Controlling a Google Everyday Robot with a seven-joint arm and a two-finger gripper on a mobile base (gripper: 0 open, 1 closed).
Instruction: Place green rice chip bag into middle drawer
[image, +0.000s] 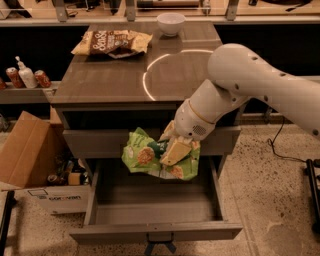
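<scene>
My gripper (172, 150) is shut on the green rice chip bag (145, 157), a crinkly bright green bag with pictures of tan chips. It hangs in the air in front of the cabinet, just above the back of the open middle drawer (155, 207). The drawer is pulled out wide; its grey inside shows nothing in it. The white arm (250, 85) reaches in from the right.
A tan-and-brown chip bag (111, 42) and a white bowl (170, 22) sit on the cabinet top (125, 75). A cardboard box (30, 160) stands on the floor at the left. Cans and a bottle (25, 76) stand on a shelf at the far left.
</scene>
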